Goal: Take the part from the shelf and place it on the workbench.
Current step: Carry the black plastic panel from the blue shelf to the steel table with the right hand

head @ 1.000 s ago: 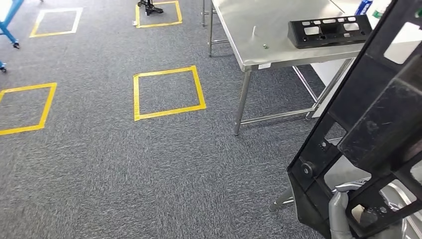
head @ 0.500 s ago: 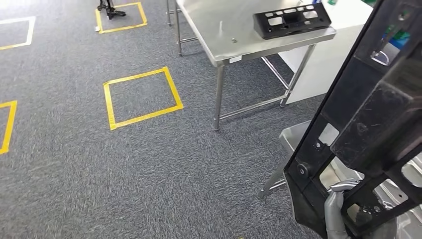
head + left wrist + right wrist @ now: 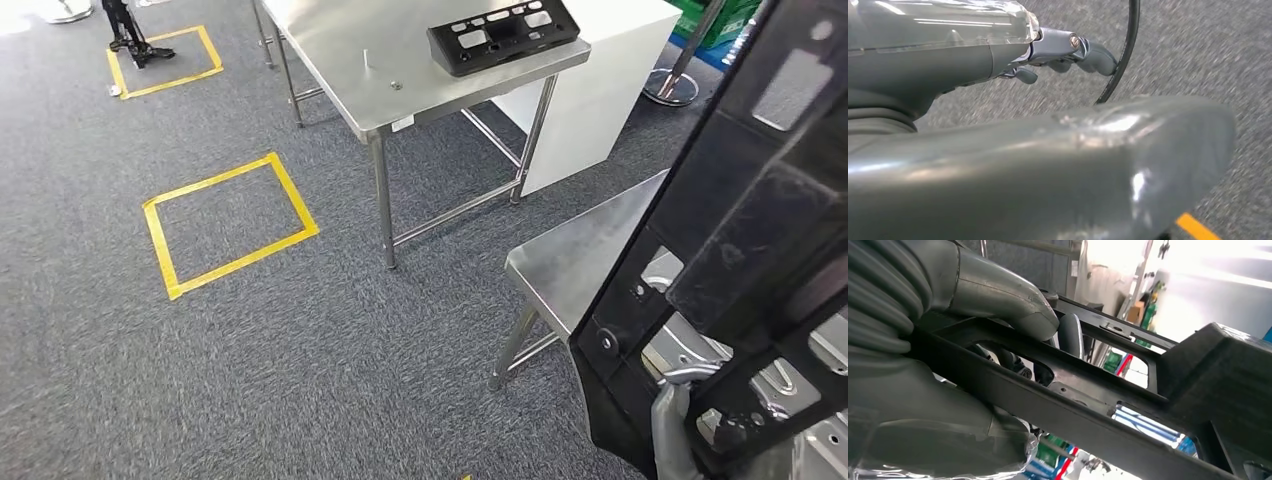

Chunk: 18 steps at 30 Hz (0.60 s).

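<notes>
A large black plastic frame part (image 3: 760, 230) with several cut-outs stands tilted across the right of the head view. My right hand (image 3: 680, 430) grips it at its lower end. In the right wrist view the thumb (image 3: 998, 305) and fingers wrap one bar of the part (image 3: 1128, 395). The steel workbench (image 3: 330, 50) stands ahead at the top, and a second black part (image 3: 505, 30) lies on it. My left hand (image 3: 1063, 50) hangs over the grey carpet and holds nothing, its fingers loosely extended.
A lower steel table (image 3: 580, 260) stands close at the right, partly hidden behind the held part. A white cabinet (image 3: 600, 70) is beside the workbench. Yellow tape squares (image 3: 230, 225) mark the carpet, and a black stand (image 3: 125, 25) occupies the far one.
The camera has swung to the right, so the whole scene slides left and the near steel table comes into view. My right hand still holds the part the same way.
</notes>
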Each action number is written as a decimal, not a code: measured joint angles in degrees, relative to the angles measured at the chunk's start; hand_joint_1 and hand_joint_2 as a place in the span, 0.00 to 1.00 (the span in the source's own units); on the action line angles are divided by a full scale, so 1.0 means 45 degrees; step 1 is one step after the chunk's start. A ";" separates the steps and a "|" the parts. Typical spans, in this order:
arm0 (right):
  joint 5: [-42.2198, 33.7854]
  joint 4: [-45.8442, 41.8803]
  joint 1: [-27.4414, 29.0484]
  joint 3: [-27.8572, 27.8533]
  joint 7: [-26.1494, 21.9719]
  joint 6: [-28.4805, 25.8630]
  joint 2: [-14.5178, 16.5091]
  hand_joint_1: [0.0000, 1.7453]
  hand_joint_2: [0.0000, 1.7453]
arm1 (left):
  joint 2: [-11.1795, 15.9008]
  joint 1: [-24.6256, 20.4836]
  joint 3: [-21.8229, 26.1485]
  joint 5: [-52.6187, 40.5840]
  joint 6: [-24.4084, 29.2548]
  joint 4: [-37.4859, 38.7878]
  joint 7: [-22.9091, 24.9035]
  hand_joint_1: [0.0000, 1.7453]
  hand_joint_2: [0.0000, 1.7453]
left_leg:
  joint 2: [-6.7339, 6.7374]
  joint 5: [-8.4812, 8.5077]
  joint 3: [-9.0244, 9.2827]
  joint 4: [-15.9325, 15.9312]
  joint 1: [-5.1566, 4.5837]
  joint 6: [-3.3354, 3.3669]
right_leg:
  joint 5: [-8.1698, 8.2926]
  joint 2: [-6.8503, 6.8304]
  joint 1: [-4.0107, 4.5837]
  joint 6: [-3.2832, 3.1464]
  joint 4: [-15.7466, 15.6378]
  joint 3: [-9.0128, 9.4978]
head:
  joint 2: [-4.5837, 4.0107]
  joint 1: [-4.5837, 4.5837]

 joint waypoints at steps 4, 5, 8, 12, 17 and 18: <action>0.0004 -0.0002 0.0028 0.0006 0.0003 -0.0018 -0.0005 1.00 1.00 | -0.0001 0.0000 -0.0021 0.0000 0.0009 0.0001 0.0004 0.00 0.00 | 0.0239 0.0037 0.0120 -0.0272 -0.0034 0.0279 | -0.0053 0.0148 -0.0079 0.0290 0.0150 -0.0213 | 0.0002 0.0002; 0.0004 -0.0005 0.0028 0.0006 0.0005 -0.0030 -0.0011 1.00 1.00 | -0.0005 0.0003 -0.0041 0.0000 0.0021 0.0001 0.0005 0.00 0.00 | 0.0406 0.0076 0.0144 -0.0348 -0.0011 0.0363 | -0.0244 -0.0147 -0.0066 0.0346 0.0454 -0.0369 | 0.0001 0.0055; 0.0004 -0.0004 0.0017 0.0007 0.0035 -0.0062 -0.0065 1.00 1.00 | -0.0008 0.0035 -0.0076 0.0002 0.0094 0.0001 0.0035 0.00 0.00 | 0.0926 0.0080 0.0176 -0.0435 -0.0025 0.0485 | -0.1280 -0.1061 -0.0061 0.0478 0.2578 -0.1486 | 0.0000 0.0159; 0.0004 0.0004 0.0029 0.0007 0.0073 -0.0069 -0.0114 1.00 1.00 | -0.0007 0.0042 -0.0087 0.0005 0.0123 0.0001 0.0072 0.00 0.00 | 0.1575 -0.0065 0.0295 -0.0433 -0.0071 0.0459 | -0.0627 -0.1322 -0.0081 0.0464 0.2394 -0.1443 | 0.0000 0.0163; 0.0039 -0.0009 0.0033 0.0060 0.0151 -0.0180 -0.0147 1.00 1.00 | -0.0007 0.0029 -0.0134 -0.0044 -0.0004 0.0001 0.0049 0.00 0.00 | 0.2139 -0.0288 0.0546 -0.0454 -0.0163 0.0202 | 0.0139 -0.2069 0.0224 0.0050 0.0020 -0.0262 | 0.0000 0.0153; 0.0050 -0.0013 0.0043 0.0081 0.0186 -0.0221 -0.0160 1.00 1.00 | -0.0005 0.0016 -0.0147 -0.0072 -0.0052 0.0001 0.0026 0.00 0.00 | 0.2250 -0.0328 0.0593 -0.0465 -0.0166 0.0143 | 0.0176 -0.1889 0.0179 -0.0017 -0.0038 -0.0253 | 0.0001 0.0148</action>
